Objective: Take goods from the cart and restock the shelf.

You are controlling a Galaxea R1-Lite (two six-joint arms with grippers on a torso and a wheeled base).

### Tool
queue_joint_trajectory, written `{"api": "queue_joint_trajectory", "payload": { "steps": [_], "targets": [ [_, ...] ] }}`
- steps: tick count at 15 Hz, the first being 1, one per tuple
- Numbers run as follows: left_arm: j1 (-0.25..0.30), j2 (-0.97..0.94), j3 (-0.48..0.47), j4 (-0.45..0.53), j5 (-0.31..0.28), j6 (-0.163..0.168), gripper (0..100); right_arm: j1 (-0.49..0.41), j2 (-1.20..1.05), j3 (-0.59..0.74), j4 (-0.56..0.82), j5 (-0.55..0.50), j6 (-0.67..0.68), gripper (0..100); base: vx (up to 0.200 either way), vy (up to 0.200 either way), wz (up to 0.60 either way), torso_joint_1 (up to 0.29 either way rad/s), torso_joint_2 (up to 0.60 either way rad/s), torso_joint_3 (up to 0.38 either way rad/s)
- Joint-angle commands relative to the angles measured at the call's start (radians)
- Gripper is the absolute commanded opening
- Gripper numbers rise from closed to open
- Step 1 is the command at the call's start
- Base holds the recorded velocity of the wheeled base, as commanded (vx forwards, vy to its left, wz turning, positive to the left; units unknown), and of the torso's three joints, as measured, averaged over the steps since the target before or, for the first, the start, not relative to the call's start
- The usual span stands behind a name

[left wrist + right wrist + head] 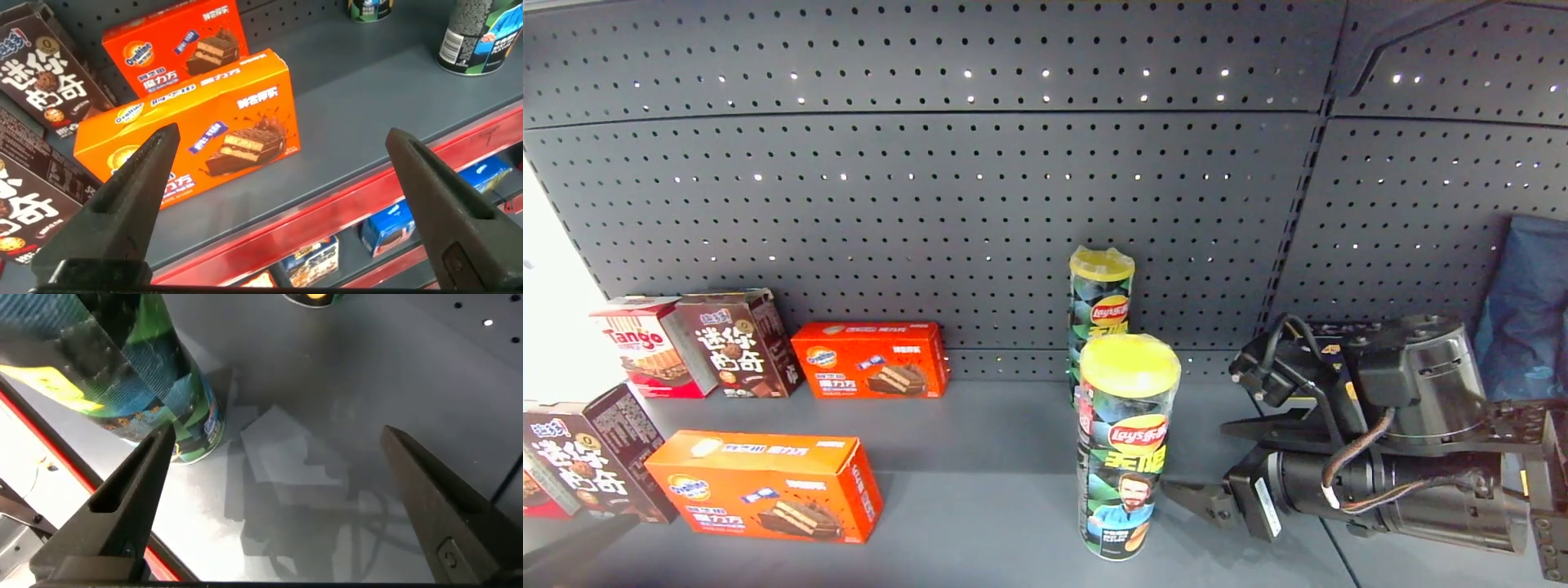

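Standing upright on the grey metal shelf [1005, 425], the tall green chip can with yellow plastic lid [1127, 445] has the right gripper [1201, 461] just beside it, fingers spread. The left gripper [282, 135], fingers also spread, is held out in front of the orange and brown cardboard boxes [196, 122].

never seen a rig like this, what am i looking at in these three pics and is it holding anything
This is a two-armed robot restocking a shop shelf. The wide picture comes from a camera on its head; the other two come from cameras on its wrists, looking past the claws. On the shelf stand two yellow-lidded chip tubes, the front can and back can, with orange boxes and brown boxes. The right gripper is open beside the front can; the left gripper is open in front of the orange and brown boxes. Neither holds anything.
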Motion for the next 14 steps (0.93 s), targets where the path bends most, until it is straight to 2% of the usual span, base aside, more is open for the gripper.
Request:
{"api": "queue_joint_trajectory", "payload": {
  "steps": [1,8,14],
  "targets": [
    [0.0,-0.001,0.001,0.001,0.0,0.0,100,0.002,0.008,0.001,-0.001,0.001,0.0,100,0.0,0.0,0.0,0.0,0.0,0.0],
    [0.0,-0.002,0.004,0.001,0.0,0.0,100,0.012,-0.001,0.01,-0.001,-0.004,0.0,100,0.0,0.0,0.0,0.0,0.0,0.0],
    [0.0,-0.024,0.021,0.002,0.0,0.0,100,-0.067,-0.006,-0.003,-0.001,-0.025,0.0,100,0.0,0.0,0.0,0.0,0.0,0.0]
  ]
}}
